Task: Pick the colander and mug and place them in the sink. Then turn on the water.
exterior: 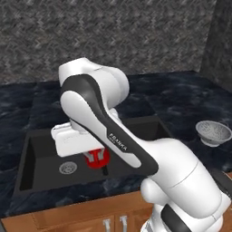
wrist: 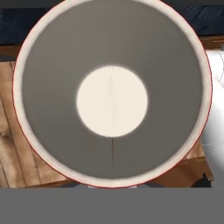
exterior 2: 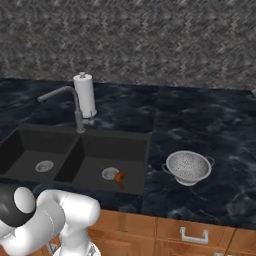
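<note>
A white robot arm reaches down into the dark two-basin sink [exterior: 45,154] set in the black marble counter [exterior 2: 200,125]. Its pincer [exterior: 96,158] is closed on the small red mug with a white inside [exterior: 99,159], held low within the sink. The silver-grey perforated metal colander [exterior 2: 188,167] sits upright on the counter, right of the sink.

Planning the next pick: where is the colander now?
The colander sits upright on the counter right of the sink, near the front edge.
</note>
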Motion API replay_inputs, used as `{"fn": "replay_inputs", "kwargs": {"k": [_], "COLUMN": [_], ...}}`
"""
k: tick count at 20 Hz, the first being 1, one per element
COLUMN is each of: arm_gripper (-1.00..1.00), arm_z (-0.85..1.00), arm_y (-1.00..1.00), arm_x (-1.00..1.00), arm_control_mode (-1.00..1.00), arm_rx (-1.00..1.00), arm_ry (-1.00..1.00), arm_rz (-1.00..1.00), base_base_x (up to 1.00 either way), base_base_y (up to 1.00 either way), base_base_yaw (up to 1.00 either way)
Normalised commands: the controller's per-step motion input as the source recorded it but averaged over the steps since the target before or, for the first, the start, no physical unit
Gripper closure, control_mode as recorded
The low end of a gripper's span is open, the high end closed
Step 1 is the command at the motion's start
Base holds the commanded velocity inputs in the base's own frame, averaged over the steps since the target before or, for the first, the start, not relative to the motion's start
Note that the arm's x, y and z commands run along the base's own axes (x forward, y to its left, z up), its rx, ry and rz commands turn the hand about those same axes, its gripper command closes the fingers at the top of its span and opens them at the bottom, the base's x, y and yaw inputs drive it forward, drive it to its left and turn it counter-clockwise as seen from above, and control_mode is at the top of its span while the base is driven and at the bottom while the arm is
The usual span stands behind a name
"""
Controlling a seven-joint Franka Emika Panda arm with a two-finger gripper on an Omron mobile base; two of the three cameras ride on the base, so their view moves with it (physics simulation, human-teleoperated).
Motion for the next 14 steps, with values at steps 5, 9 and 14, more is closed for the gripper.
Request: {"fn": "replay_inputs", "kwargs": {"k": [5,9,14], "arm_gripper": [1.0,1.0,1.0], "arm_z": [0.0,0.0,0.0], "arm_y": [0.0,0.0,0.0], "arm_x": [0.0,0.0,0.0], "arm_control_mode": [1.0,1.0,1.0], "arm_rx": [0.0,0.0,0.0], "arm_ry": [0.0,0.0,0.0], "arm_rz": [0.0,0.0,0.0], "base_base_x": [0.01,-0.18,-0.04], "base_base_y": [0.81,0.76,0.7], "base_base_yaw": [-0.17,-0.02,0.03]}}
